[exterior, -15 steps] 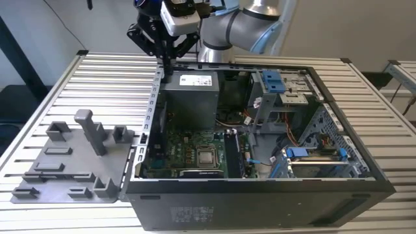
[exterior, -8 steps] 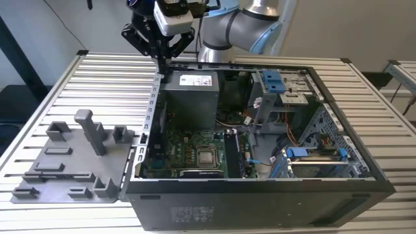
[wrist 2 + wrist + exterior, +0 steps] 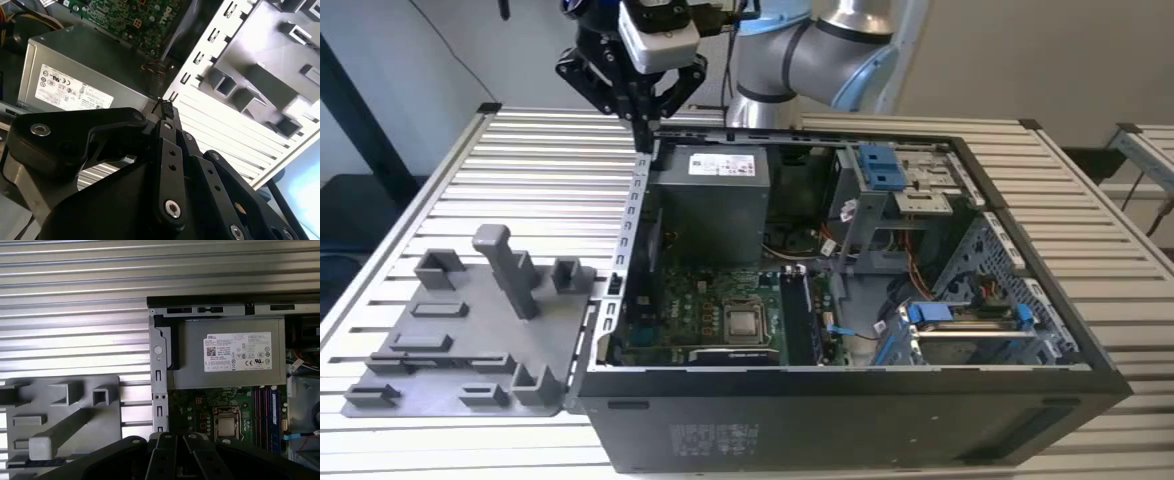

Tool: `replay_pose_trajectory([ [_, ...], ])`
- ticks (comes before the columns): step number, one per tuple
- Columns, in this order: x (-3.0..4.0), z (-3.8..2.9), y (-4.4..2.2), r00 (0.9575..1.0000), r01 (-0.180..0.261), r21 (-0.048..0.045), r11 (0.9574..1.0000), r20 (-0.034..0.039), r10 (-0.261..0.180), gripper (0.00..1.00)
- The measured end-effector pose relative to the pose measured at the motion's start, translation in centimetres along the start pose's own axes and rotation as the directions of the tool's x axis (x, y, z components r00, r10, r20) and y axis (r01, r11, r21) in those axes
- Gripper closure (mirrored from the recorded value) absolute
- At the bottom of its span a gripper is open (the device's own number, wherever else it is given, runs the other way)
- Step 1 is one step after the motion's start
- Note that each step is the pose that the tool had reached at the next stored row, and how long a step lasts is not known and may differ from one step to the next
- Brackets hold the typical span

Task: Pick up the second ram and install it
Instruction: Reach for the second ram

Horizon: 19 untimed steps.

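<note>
Fixture (image 3: pixel 467 330) and case (image 3: pixel 854 420) sit by the bench's (image 3: pixel 454 445) near edge. Inside the case, beside the CPU (image 3: pixel 747 322), ram (image 3: pixel 266 415) looks seated in its slots, long axis running near to far. Which stick is the second I cannot tell. Farther back, the gripper (image 3: pixel 644 128) hangs over the case's far corner on the exterior view's left. Its jaws are closed together on nothing visible, with the ram below and nearward of them.

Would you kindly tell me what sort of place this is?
Probably a robotics lab's assembly bench: an open computer case sits on a slatted metal table beside a grey fixture tray, with a robot gripper above.
</note>
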<state>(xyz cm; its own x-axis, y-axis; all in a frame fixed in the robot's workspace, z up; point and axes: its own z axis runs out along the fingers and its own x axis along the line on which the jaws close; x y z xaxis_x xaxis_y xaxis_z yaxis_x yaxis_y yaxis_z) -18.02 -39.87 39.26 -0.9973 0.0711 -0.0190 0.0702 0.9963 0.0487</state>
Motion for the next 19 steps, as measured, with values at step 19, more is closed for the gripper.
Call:
replay_pose_trajectory([
  [19,2.65,-0.06,-0.19,1.0000,0.000,-0.0001,1.0000,0.0000,0.000,0.89],
])
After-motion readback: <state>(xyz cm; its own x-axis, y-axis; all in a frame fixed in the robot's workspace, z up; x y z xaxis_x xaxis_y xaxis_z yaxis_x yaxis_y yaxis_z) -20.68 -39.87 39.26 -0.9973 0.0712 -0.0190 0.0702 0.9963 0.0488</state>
